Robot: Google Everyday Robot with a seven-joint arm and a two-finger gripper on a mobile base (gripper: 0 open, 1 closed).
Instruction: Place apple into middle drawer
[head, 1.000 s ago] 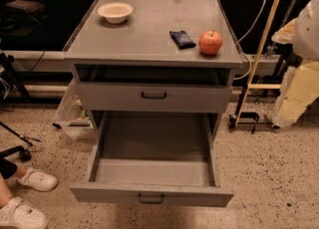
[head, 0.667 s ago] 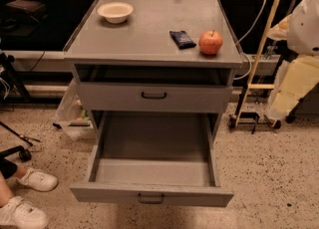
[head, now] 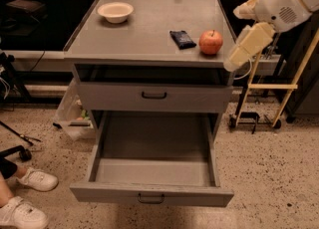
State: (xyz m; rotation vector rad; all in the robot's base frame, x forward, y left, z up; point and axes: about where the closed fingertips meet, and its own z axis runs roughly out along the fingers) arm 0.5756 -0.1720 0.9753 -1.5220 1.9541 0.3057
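Note:
The apple (head: 211, 42), red-orange with a short stem, sits on the right part of the grey cabinet top (head: 144, 29). The middle drawer (head: 152, 193) is pulled fully out below; its inside is bare and a dark loop handle is on its front. My cream arm comes in from the upper right. Its lower end, where the gripper (head: 233, 63) is, hangs just right of the cabinet's right edge. It is to the right of the apple and does not touch it.
A dark blue packet (head: 182, 39) lies just left of the apple. A cream bowl (head: 115, 11) stands at the back left. The upper drawer (head: 154, 96) is shut. A yellow-framed stand (head: 264, 88) is to the right; a clear bin (head: 75, 118) and a person's shoes (head: 30, 179) to the left.
My arm has swung left, from the right edge of the view toward the cabinet's right edge near the apple. The apple and the drawers have not moved.

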